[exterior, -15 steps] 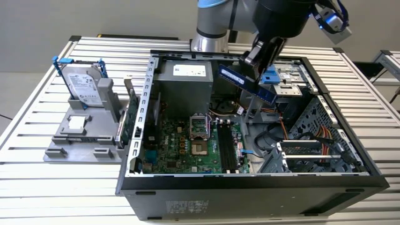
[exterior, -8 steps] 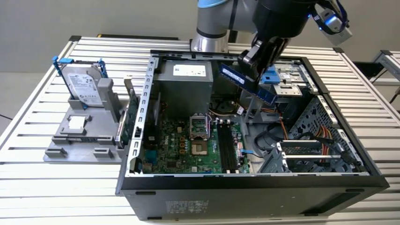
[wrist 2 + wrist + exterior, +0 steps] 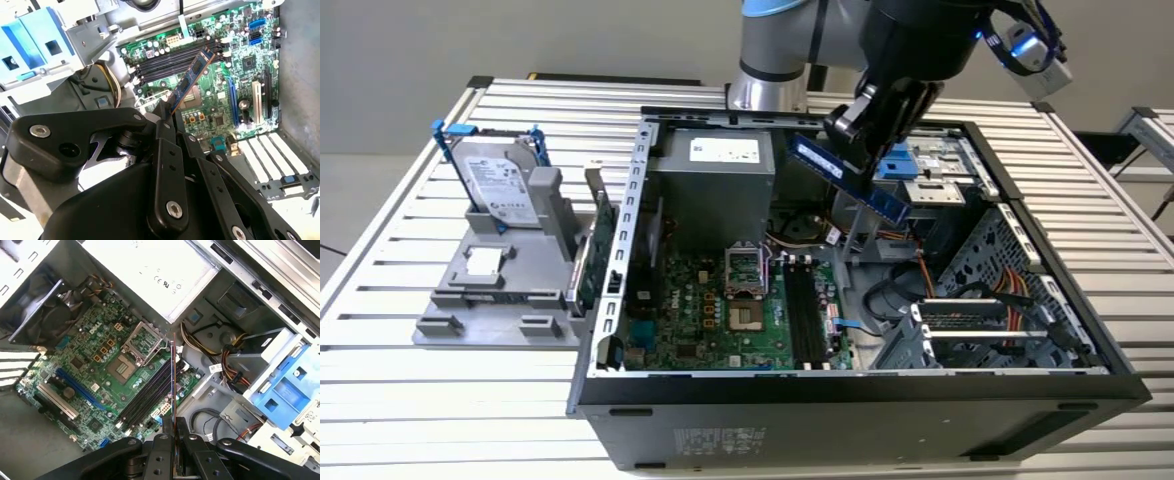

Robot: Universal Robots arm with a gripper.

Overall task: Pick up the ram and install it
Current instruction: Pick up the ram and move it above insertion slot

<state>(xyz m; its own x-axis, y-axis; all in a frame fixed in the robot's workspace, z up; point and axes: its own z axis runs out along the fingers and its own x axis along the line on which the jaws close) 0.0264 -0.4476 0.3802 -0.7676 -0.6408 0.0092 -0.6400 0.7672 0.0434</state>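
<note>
Half the job looks done. The pick is finished and the install is not. Your gripper (image 3: pixel 837 138) is clamped near the middle of the ram (image 3: pixel 870 192), fingers closed flat against both faces of the stick. Both wrist views show it: in the first wrist view the ram (image 3: pixel 173 380) sticks out edge-on from between the fingertips (image 3: pixel 181 432). In the second wrist view you see its blue face and chips (image 3: pixel 192 75) running out from the gripper (image 3: pixel 167 109).

In the exterior view the ram hangs in the air over the open case (image 3: pixel 854 410). It is tilted, with one end higher and the other end lower, toward the exterior view's right. It touches nothing but the gripper.

Not seated yet: the memory slots (image 3: pixel 807 310) on the motherboard (image 3: pixel 707 315) are all bare, and the ram sits well above them. In the first wrist view the stick's edge runs at an angle to the dark slots (image 3: pixel 147 397), so it doesn't look parallel with them. I can't tell from these views whether it's over the right slot.

Off to the exterior view's left, the hard drive (image 3: pixel 500 185) and green card (image 3: pixel 587 265) sit on the grey stand (image 3: pixel 480 300), well apart from the gripper and untouched.

What's left, by my read, is the whole seating part, since no end of the stick is in a slot.
</note>
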